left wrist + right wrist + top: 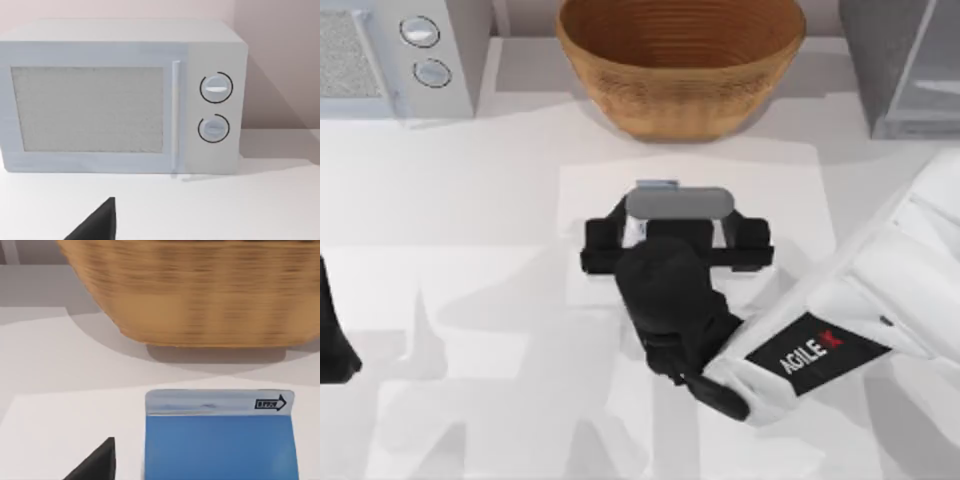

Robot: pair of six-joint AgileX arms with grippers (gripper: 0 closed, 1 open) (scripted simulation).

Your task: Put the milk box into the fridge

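- Table: white, with a paler mat laid at its middle.
- Milk box: stood on the mat near the table's centre, just in front of the basket and apart from it; mostly hidden under the right gripper in the top view; blue face and pale top strip with a small arrow mark showed in the right wrist view.
- Right gripper: sat directly over the milk box, black body spanning it from side to side; whether the fingers were apart or clamped on the box could not be told. White arm ran in from the table's right, lettered AGILEX.
- Left gripper: parked at the table's left edge, well apart from the box; finger state could not be told.
- Fridge: dark grey, at the far right corner, well apart from the box.
- Basket: woven brown, far middle.
- Microwave: white, two round knobs, far left corner; door shut in the left wrist view.
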